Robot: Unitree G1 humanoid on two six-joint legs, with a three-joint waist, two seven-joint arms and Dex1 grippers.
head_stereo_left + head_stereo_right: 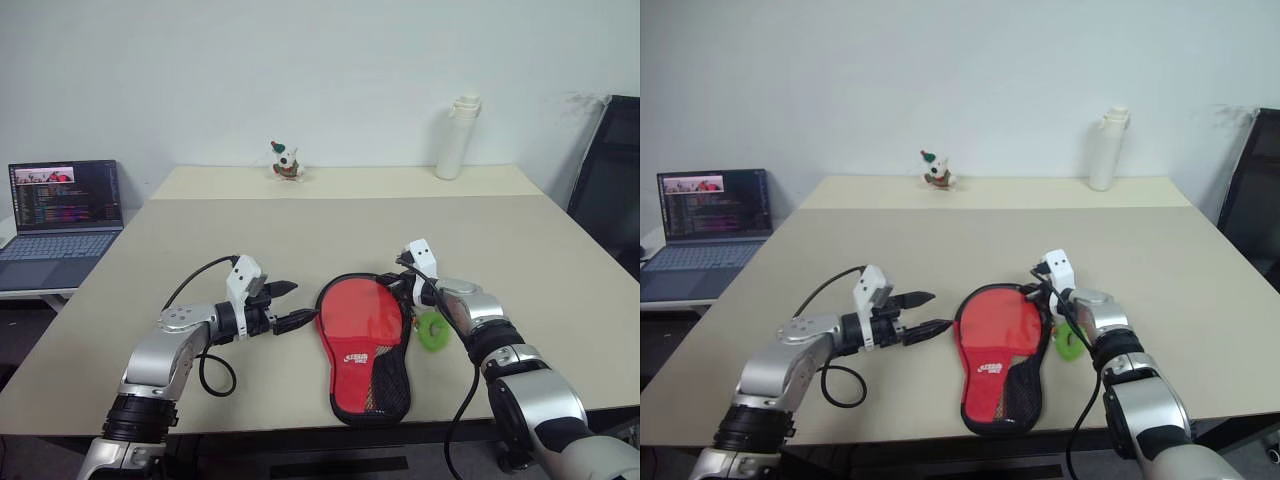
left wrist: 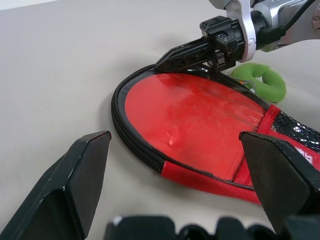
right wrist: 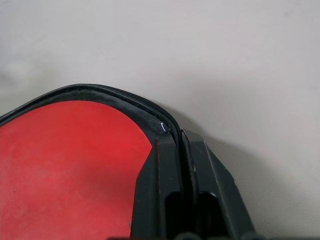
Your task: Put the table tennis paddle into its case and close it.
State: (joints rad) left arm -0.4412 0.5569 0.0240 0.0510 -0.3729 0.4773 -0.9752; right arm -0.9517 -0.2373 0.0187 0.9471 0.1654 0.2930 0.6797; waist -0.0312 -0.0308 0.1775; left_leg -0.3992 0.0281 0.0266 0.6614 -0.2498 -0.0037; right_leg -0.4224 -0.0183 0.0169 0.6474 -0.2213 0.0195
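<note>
One case lies flat on the beige tabletop, its round end away from the robot and its narrow mesh end toward the near edge. One table tennis paddle sits inside it, the red rubber face showing through the clear window; the handle is hidden under the red and mesh cover. One small green ring lies just beside the case on its right. Farther back stand one white bottle and one small toy figure, and one open laptop sits off the tabletop to the left.

The right gripper has its two black fingers pressed together at the black zipper rim on the case's far right curve, the tips touching the rim; whether a zipper pull is pinched between them cannot be told. The left gripper has its fingers spread wide, holding nothing, just left of the case's round end and apart from it.
</note>
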